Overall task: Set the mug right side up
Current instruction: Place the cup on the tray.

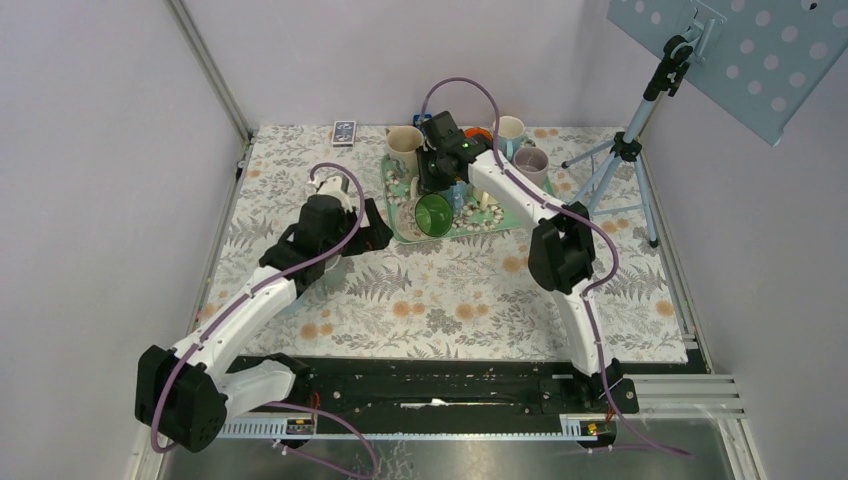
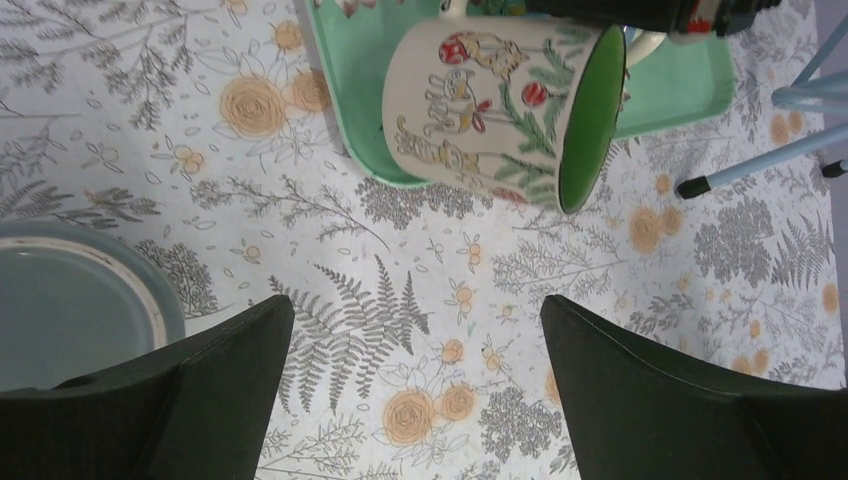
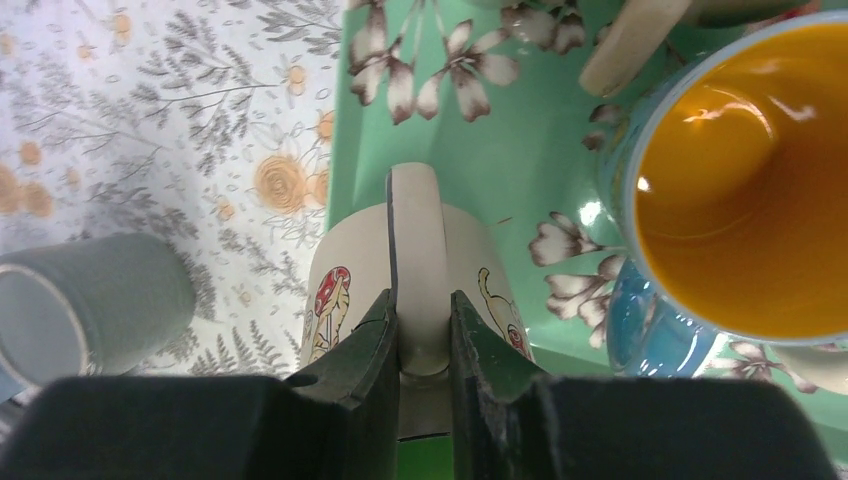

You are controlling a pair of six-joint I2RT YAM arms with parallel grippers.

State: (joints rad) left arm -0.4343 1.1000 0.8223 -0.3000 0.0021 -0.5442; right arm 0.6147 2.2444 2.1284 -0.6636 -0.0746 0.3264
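**Mug Tipped Sideways at the Tray's Near Edge**

Mug point(image 2: 480, 100) tipped on its side, not yet upright. White outside, with painted mushrooms and leaves, and bright green inside. Pokes out over the near edge of the green tray point(image 2: 345, 90), part above the tray and part past it. Green mouth turned out, away from the tray's middle. Touching the tray or hanging just above it: cannot tell.

Right gripper point(image 3: 422, 305) reaching in from above the tray. Pinches the mug's handle point(image 3: 415, 230) tight, with one dark finger pressed on each side. Handle on the top side of the mug.

Left gripper point(image 2: 415, 335) with fingers spread wide apart and nothing between them. Hangs over the flowery cloth point(image 2: 450, 250), just off the tray's near left corner and close to the mug, but not touching it.

Grey cup point(image 3: 90, 300) on the cloth, off the tray's left side.

Blue mug point(image 3: 740, 180) upright on the tray, orange inside, just beside the tipped mug. Tan mug point(image 1: 405, 145) at the tray's far left corner. White mug point(image 1: 511, 130) and purple mug point(image 1: 531, 162) by the tray's far right corner. Tripod point(image 1: 620, 150) to the right of the tray. Small blue box point(image 1: 343, 132) past the tray's far left corner.
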